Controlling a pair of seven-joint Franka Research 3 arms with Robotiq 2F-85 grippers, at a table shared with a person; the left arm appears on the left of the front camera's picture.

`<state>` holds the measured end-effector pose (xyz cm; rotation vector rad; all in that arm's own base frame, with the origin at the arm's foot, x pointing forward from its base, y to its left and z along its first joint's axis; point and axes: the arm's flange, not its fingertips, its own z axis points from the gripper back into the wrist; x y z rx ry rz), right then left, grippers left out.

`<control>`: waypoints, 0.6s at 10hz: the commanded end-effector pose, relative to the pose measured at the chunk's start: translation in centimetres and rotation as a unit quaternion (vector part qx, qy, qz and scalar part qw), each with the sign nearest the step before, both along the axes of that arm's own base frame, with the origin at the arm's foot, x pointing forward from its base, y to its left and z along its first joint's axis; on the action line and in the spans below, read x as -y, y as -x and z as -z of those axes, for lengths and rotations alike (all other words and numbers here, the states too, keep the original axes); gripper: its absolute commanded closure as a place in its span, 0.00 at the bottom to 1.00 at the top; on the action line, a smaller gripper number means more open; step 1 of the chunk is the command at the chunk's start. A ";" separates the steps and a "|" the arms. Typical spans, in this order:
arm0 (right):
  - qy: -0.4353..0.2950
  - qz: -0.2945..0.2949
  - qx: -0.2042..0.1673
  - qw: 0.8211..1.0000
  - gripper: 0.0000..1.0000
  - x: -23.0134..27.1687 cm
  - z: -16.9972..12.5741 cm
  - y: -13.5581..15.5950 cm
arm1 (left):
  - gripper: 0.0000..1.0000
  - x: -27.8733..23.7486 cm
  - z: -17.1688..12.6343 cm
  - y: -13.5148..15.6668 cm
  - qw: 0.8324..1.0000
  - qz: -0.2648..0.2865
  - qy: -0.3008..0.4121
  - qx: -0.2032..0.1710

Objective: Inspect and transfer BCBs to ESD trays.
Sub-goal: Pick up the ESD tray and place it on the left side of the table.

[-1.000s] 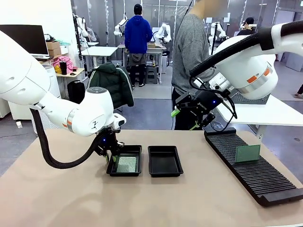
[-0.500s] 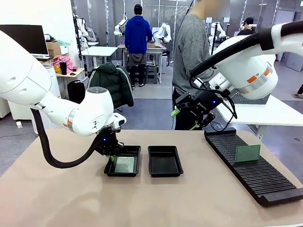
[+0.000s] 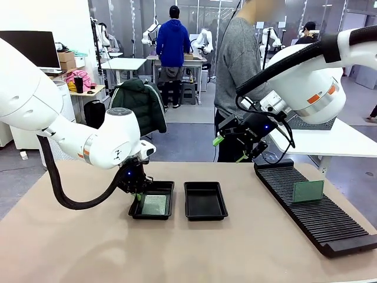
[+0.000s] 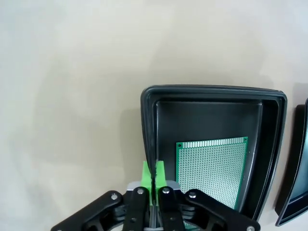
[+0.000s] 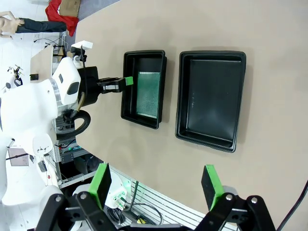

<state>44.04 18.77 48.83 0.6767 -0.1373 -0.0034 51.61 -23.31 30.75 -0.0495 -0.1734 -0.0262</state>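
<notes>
Left jaws pinched together, right jaws spread.

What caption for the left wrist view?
Left gripper shut on the rim of an ESD tray holding one BCB.

The front camera stood at the robot's edge of the beige table (image 3: 70,247), facing down at an angle across it. The left wrist camera looked straight down, close over one shallow black plastic tray (image 4: 211,89). The right wrist camera looked down from higher, sharing that tray and the black twin tray (image 5: 211,54) with the front view.
</notes>
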 end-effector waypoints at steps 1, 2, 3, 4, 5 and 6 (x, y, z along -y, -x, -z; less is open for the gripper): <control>-0.002 0.010 0.001 1.000 0.00 -0.1 -0.1 0.0 | 1.00 -1.8 -1.5 0.0 1.000 -0.003 0.000 0.003; -0.002 0.010 0.001 1.000 0.00 -0.1 -0.1 0.0 | 1.00 -3.1 -2.3 0.1 1.000 -0.004 0.000 0.005; -0.002 0.010 0.001 1.000 0.00 -0.1 -0.1 0.0 | 1.00 -4.6 -2.8 0.1 1.000 -0.005 0.000 0.005; -0.002 0.010 0.001 1.000 0.00 -0.1 -0.1 0.0 | 1.00 -6.4 -3.3 0.2 1.000 -0.009 0.002 0.005; -0.002 0.010 0.001 1.000 0.00 -0.1 -0.1 0.0 | 1.00 -7.9 -3.4 0.2 1.000 -0.009 0.005 0.002; -0.002 0.010 0.001 1.000 0.00 -0.1 -0.1 0.0 | 1.00 -9.6 -3.5 0.4 1.000 -0.006 0.009 0.003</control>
